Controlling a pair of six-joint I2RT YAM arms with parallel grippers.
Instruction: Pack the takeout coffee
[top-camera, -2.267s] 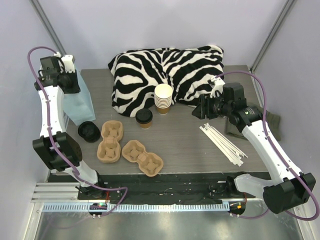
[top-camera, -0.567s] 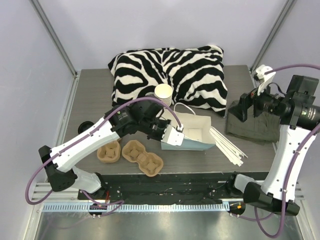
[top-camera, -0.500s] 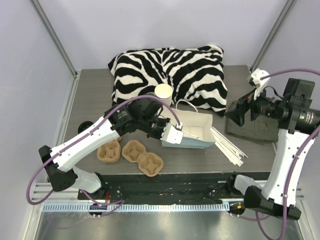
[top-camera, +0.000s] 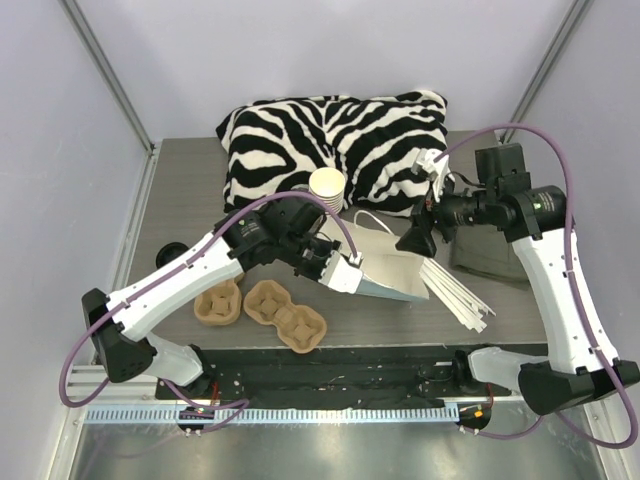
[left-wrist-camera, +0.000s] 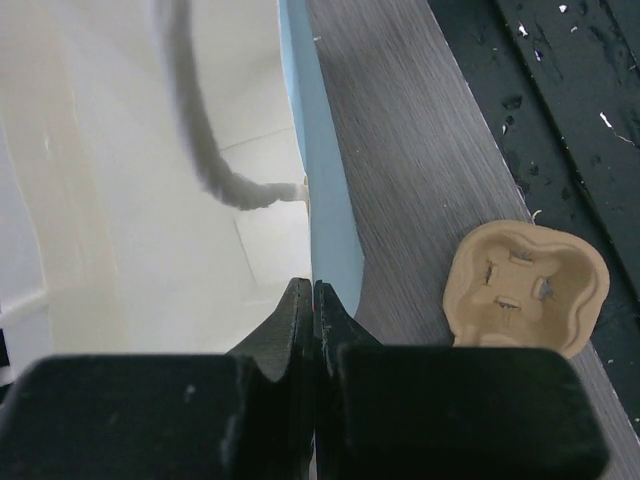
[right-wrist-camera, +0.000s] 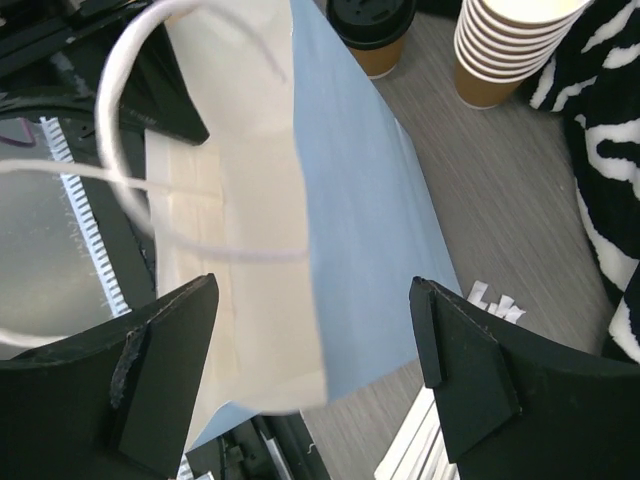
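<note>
The takeout coffee, a tan cup with a black lid, shows only at the top of the right wrist view; my left arm hides it in the top view. A light blue paper bag with a white inside and white cord handles lies tilted at the table's middle. My left gripper is shut on the bag's blue wall at its rim. My right gripper is open and empty, hovering over the bag's mouth, one finger on each side in that view.
A stack of lidless cups stands before the zebra pillow. Two pulp cup carriers lie near the front edge. White straws lie right of the bag. A dark cloth lies at the right.
My left arm brought the bag from the back left to the middle and still holds its rim. My right gripper swung left from the right side to above the bag's mouth.
</note>
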